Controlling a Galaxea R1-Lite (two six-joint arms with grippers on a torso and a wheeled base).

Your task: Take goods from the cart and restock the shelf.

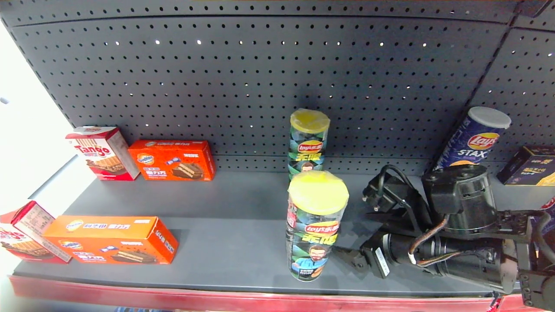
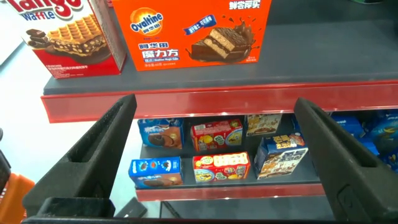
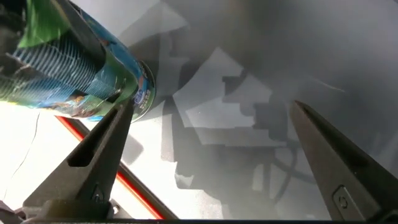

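Placing looks done: my right gripper [image 3: 211,106] stands apart beside the near can [image 1: 314,229] on the shelf [image 1: 217,242]; next, I back out without nudging it.

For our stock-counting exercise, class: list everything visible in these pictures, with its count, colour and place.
Tall cylindrical chip cans with yellow plastic lids: two, green-blue, mid-shelf, one behind the other.
Cylindrical chip can with white lid: one, dark blue, back right.
Cardboard waffle boxes: two, red-and-white, left end, back and front.
Cardboard wafer boxes: two, orange, right of each waffle box.
Flat cardboard box: one, black-purple, far right.
Small snack boxes: several, blue, red, mixed, lower shelves.
Metal shelf: one, grey, red front strip.
Left claw: one, black, open, before the shelf's front edge.
Right claw: one, black, open, beside the front can.
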